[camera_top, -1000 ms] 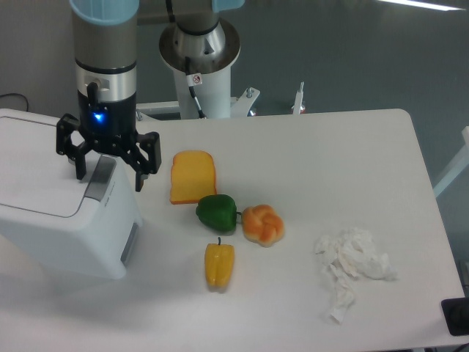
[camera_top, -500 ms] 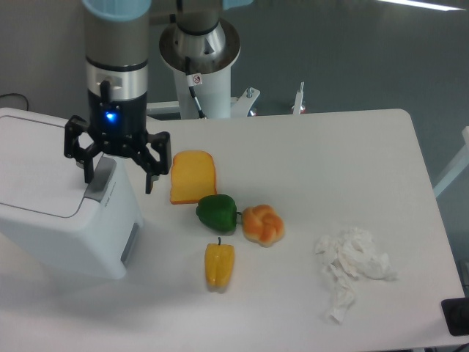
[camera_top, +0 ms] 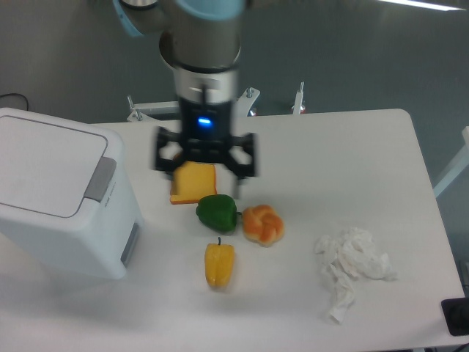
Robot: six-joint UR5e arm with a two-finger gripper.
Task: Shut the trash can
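The white trash can [camera_top: 51,198] stands at the table's left. Its flat lid [camera_top: 44,165] lies down flush on the body, with the grey latch panel [camera_top: 100,180] at its right edge. My gripper [camera_top: 205,163] hangs open and empty to the right of the can, clear of it. It is above the yellow toy bread slice [camera_top: 194,183]. The image of the gripper is blurred by motion.
A green toy pepper [camera_top: 217,213], an orange bun [camera_top: 263,224] and a yellow pepper [camera_top: 219,265] lie in the middle of the table. Crumpled white tissue [camera_top: 352,268] lies at the right. The robot's base stands behind the gripper.
My gripper has moved right, away from the trash can's latch edge, to over the bread slice. The can's lid lies flat as before.
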